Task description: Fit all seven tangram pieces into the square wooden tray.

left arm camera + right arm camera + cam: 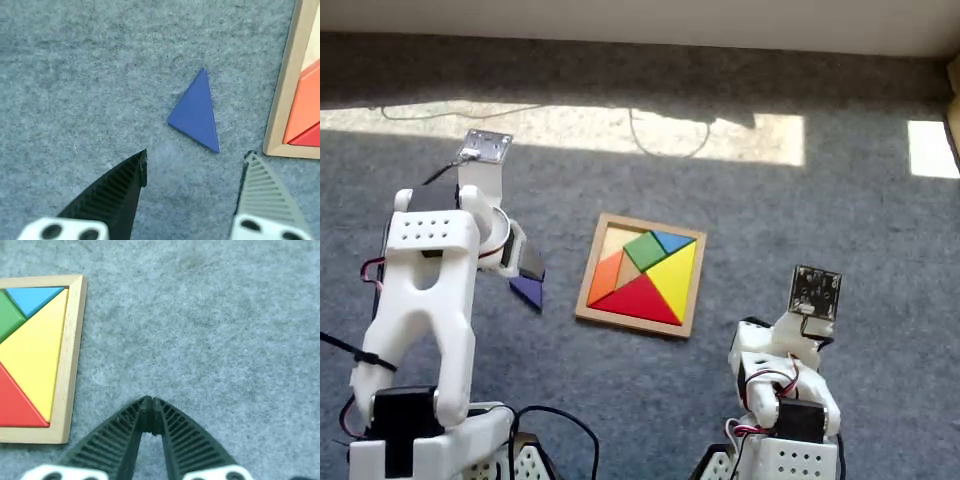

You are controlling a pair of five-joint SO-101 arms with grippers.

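Well, my left pincer [197,155] spread wide above carpet [75,75]; blue triangle [196,114] flat just beside tray [285,90], apart from rim by orange piece [302,97]. High view adds pale bare patch [616,240] in tray's corner. My right pincer [151,402] clenched empty, beyond yellow piece [30,340].

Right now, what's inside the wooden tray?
Inside the wooden tray lie a red piece, yellow piece, green piece, light blue piece and orange piece, plus a bare gap in one corner. The floor under them is hidden. The dark blue triangle lies outside on the carpet.
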